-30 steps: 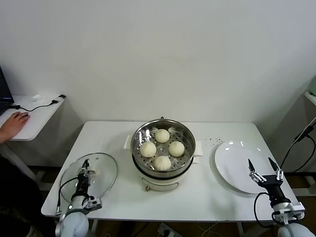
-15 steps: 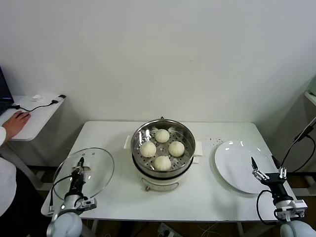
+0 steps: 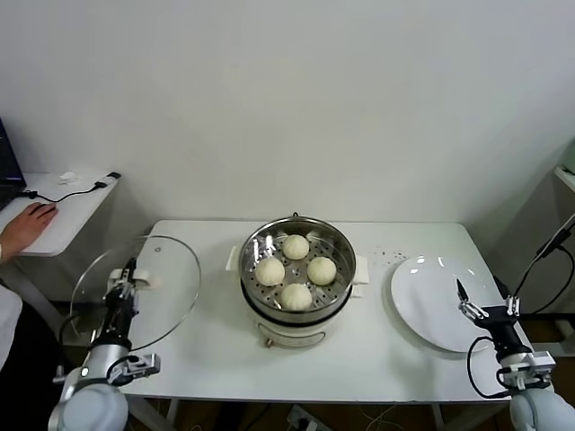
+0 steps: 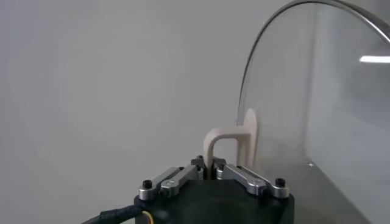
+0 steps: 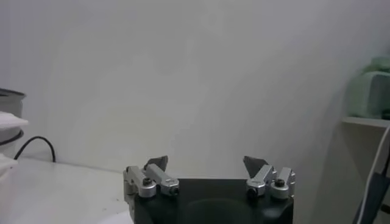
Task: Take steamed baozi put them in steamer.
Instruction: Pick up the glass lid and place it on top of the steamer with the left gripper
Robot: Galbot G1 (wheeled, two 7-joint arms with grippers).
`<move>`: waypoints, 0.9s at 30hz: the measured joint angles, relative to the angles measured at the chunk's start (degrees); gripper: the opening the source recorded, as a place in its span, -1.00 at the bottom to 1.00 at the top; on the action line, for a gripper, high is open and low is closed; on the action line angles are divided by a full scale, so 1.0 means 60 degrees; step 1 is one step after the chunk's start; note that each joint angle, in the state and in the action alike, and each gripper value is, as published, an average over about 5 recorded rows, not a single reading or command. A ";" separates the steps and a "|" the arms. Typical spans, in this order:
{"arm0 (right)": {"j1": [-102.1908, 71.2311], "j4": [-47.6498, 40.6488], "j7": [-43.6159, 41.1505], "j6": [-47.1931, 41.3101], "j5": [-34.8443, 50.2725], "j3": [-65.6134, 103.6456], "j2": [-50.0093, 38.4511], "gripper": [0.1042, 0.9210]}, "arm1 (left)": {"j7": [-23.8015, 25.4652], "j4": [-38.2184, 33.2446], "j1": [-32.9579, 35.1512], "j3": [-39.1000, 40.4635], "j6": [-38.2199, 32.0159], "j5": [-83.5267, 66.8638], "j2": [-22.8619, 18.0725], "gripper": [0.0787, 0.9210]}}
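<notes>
Four steamed baozi [image 3: 296,246] lie on the perforated tray of the steamer [image 3: 346,247], a steel pot on a white base at the table's middle. My left gripper [image 3: 128,271] is shut on the cream handle [image 4: 222,140] of the round glass lid [image 3: 166,287], which hangs tilted above the table's left edge. In the left wrist view the gripper [image 4: 210,167] pinches that handle and the lid [image 4: 317,91] stands beside it. My right gripper [image 3: 485,301] is open and holds nothing at the near right rim of the white plate [image 3: 422,296]; the right wrist view shows it [image 5: 206,163] with spread jaws.
A small side table [image 3: 63,224] stands to the left with a person's hand [image 3: 27,224] and a black cable on it. A dark cable hangs at the far right [image 3: 548,251]. Crumbs speckle the table [image 3: 388,256] between steamer and plate.
My left gripper closed on the lid's handle and raised the lid from the table, up and to the left, tilting it. The right gripper drifted slightly toward the right edge.
</notes>
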 measured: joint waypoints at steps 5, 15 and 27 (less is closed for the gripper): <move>0.0314 -0.0284 0.0027 -0.0014 -0.0132 -0.0192 -0.0095 0.76 | 0.0395 -0.0853 -0.0079 0.0667 0.1028 0.0009 0.0663 -0.83; 0.0942 -0.0861 0.0103 -0.0013 -0.0355 -0.0605 -0.0176 0.76 | 0.2059 -0.1617 -0.1715 0.3240 0.3405 0.0597 0.1721 -0.83; 0.1326 -0.1265 0.0143 0.0011 -0.0522 -0.0746 -0.0126 0.76 | 0.4116 -0.1134 -0.3919 0.6107 0.4927 0.2424 0.0394 -0.83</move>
